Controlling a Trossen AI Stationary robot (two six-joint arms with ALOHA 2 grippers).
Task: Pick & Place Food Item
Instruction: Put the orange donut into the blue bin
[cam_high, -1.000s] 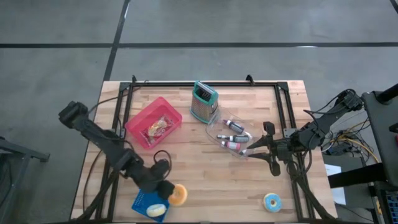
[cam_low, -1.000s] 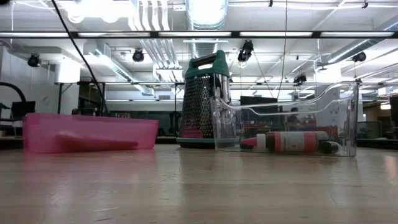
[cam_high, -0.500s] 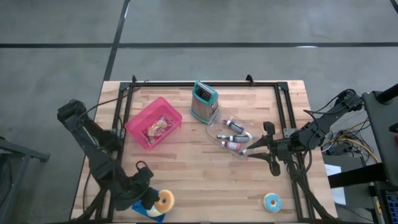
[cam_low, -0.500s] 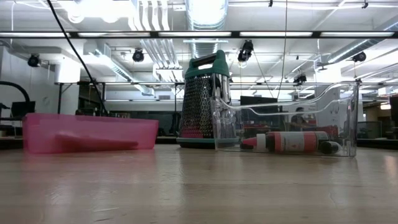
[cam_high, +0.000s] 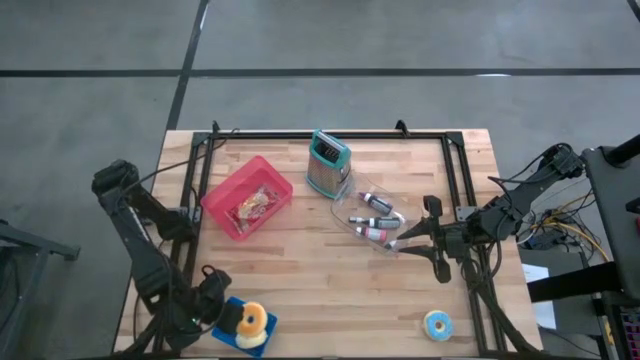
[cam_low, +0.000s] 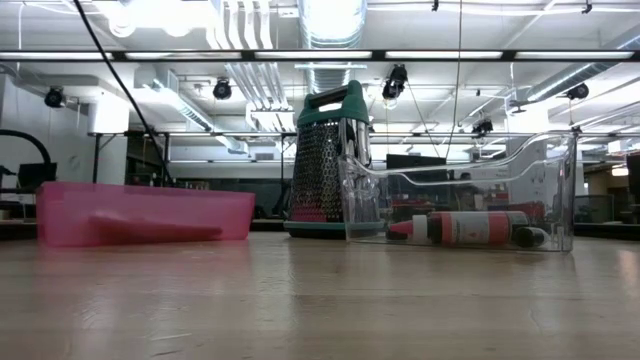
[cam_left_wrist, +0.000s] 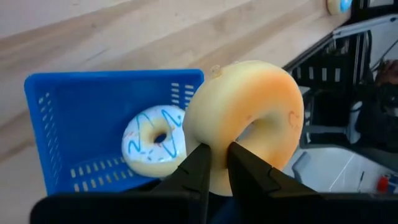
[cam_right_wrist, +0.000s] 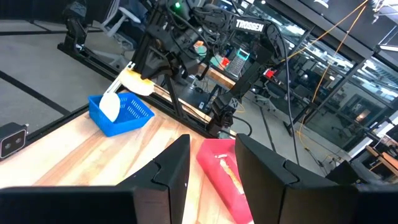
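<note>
High view first: the left gripper (cam_high: 228, 322) has swung across the last second from a spot just beside the blue basket (cam_high: 226, 323), on the side facing the middle of the table, to a position directly over that basket at the table's near-left corner. It carries the yellow donut (cam_high: 252, 321) with it, so the donut now hangs above the basket instead of beside it. The left wrist view confirms the grip: the two dark fingers (cam_left_wrist: 196, 171) pinch the ring's wall, jaws narrow and closed on the yellow donut (cam_left_wrist: 249, 118), with the basket (cam_left_wrist: 74, 106) spread beneath and a white donut with blue icing (cam_left_wrist: 154, 137) already lying inside it.

For the task this likely means the carry is finished and the release is what remains; the held donut sits towards the basket's edge, so it could tip over the rim if dropped as it hangs.

Well away from the basket, on the far right side of the table, the right gripper (cam_high: 412, 240) has not moved; it waits with jaws partly apart and empty next to a clear tray (cam_high: 395, 238). A blue-iced donut (cam_high: 437, 324) lies on the wood, also far from the basket.
</note>
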